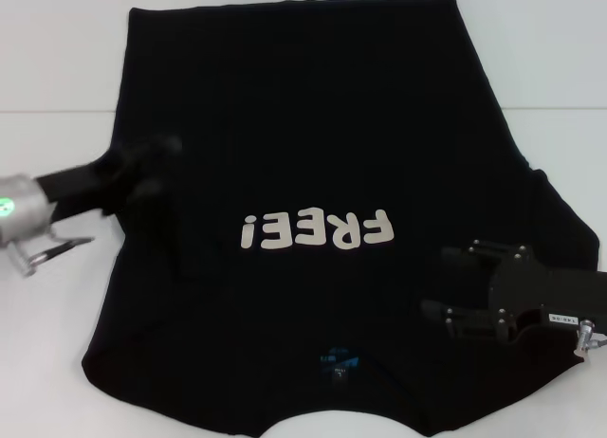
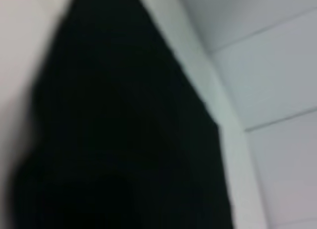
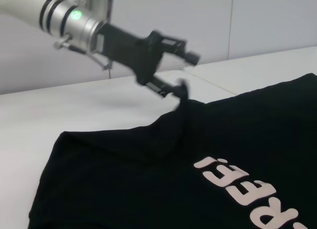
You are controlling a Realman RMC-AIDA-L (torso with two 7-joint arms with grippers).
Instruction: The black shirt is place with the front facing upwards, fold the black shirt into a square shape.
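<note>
1. Right now the black shirt (image 1: 313, 173) lies spread on the white table (image 1: 57, 59), front up, its "FREE!" lettering (image 1: 316, 232) reading upside down from the head view and its blue neck label (image 1: 339, 362) on the near side.
2. At the shirt's left edge, the left gripper (image 1: 152, 168) is open with no cloth pinched; in the right wrist view its fingers (image 3: 181, 87) are spread at a small peak of fabric raised off the table.
3. Over on the shirt's right side, near the collar end, the right gripper (image 1: 455, 282) hovers with its jaws spread and nothing in them.
4. Judging from this, the step in hand is folding in the sleeves: the left one has just been folded in and let go.
5. Next, the right arm probably needs to grip the right sleeve, carry it inward toward the lettering and lay it flat.
6. For an even fold, the right gripper would likely have to take hold of its own side too.
</note>
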